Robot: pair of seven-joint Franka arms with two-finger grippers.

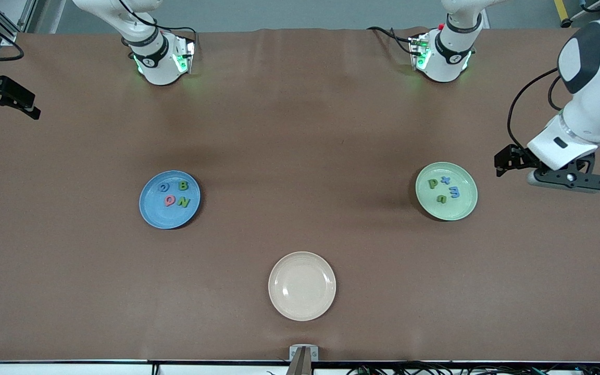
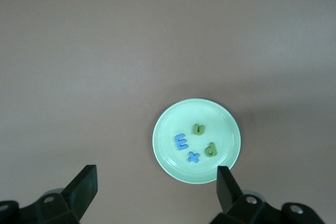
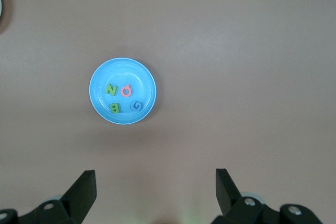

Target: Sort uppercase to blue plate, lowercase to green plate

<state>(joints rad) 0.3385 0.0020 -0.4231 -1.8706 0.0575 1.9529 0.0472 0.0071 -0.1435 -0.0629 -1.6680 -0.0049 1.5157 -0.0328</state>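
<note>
- Four capital letters lie in the blue plate (image 1: 150, 213), toward the right arm's end of the table: we see the blue G (image 1: 163, 187), green B (image 1: 183, 185), pinkish-red Q (image 1: 170, 200) and green N (image 1: 183, 202), all close together inside the rim.
- Four small letters lie in the green plate (image 1: 461, 208), toward the left arm's end: we see the green p (image 1: 433, 183), blue x (image 1: 445, 180), blue m (image 1: 454, 192) and green n (image 1: 441, 198).
- We see a beige plate (image 1: 302, 286), nearer the front camera than both others and between them.
- We find the left gripper (image 2: 155, 179) up in the air off the green plate's outer side, its fingers spread wide and holding nothing.
- We find the right gripper (image 3: 155, 182) up at the table's edge at the right arm's end, its fingers likewise wide apart and holding nothing.
</note>
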